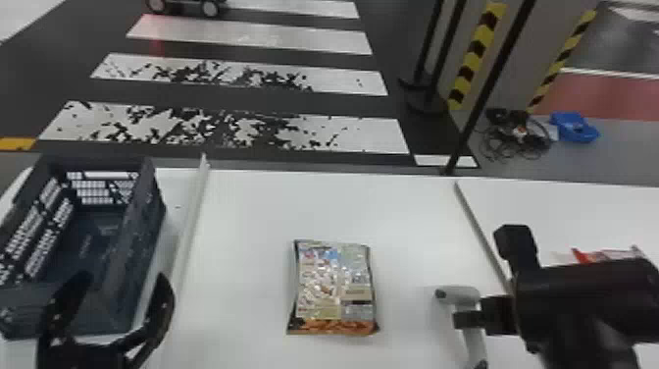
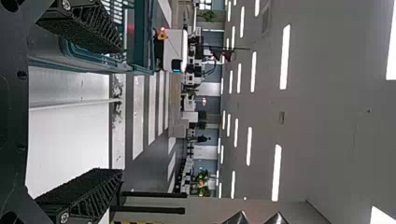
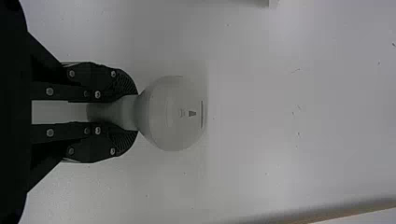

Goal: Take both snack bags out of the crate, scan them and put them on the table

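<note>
One snack bag (image 1: 336, 289) lies flat on the middle of the white table. At the left stands the dark blue crate (image 1: 142, 235), its bare bottom visible. My left gripper (image 1: 122, 278) is open at the crate's near right corner, nothing between its fingers; in the left wrist view the left gripper (image 2: 122, 111) has its fingers wide apart, crate (image 2: 144, 37) beside one. To the right of the bag, my right gripper (image 1: 466, 320) is shut on the light grey scanner (image 1: 473, 343). In the right wrist view the right gripper (image 3: 136, 113) clasps the scanner (image 3: 173, 114) at its narrow part.
A red and white item (image 1: 608, 255) lies on the right table section, partly hidden behind my right arm. A raised strip (image 1: 191, 221) runs between crate and bag. Dark posts (image 1: 483, 98) stand beyond the table's far edge.
</note>
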Controlling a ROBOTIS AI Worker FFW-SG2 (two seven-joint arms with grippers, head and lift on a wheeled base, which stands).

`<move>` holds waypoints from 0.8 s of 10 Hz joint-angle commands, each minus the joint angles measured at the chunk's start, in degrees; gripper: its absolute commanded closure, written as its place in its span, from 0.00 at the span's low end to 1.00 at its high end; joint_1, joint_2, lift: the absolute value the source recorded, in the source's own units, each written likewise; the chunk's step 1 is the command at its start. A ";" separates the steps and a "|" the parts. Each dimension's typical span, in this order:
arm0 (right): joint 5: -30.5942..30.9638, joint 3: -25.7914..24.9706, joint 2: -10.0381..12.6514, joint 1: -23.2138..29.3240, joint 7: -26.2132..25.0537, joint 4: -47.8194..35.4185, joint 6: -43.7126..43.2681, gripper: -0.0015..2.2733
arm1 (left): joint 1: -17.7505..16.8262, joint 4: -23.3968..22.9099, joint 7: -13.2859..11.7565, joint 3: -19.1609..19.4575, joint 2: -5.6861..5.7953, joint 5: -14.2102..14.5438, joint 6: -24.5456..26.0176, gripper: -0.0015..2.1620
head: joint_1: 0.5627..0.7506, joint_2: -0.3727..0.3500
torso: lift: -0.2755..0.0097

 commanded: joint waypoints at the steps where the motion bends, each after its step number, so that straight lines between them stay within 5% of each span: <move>1: -0.53 -0.12 0.11 -0.12 -0.62 0.15 0.12 0.66 | 0.00 -0.08 0.00 0.00 0.00 0.04 0.00 0.04 | 0.70 0.32 | 0.65; 3: -1.50 -0.21 0.20 -0.29 -1.94 0.15 0.12 0.03 | 0.00 -0.08 0.00 0.00 0.00 0.04 0.00 0.04 | 0.70 0.32 | 0.65; 8: -2.20 -1.70 0.81 0.41 -4.57 -6.53 0.12 0.02 | 0.18 -0.35 0.00 0.00 0.00 -0.04 0.00 0.04 | 0.70 0.31 | 0.65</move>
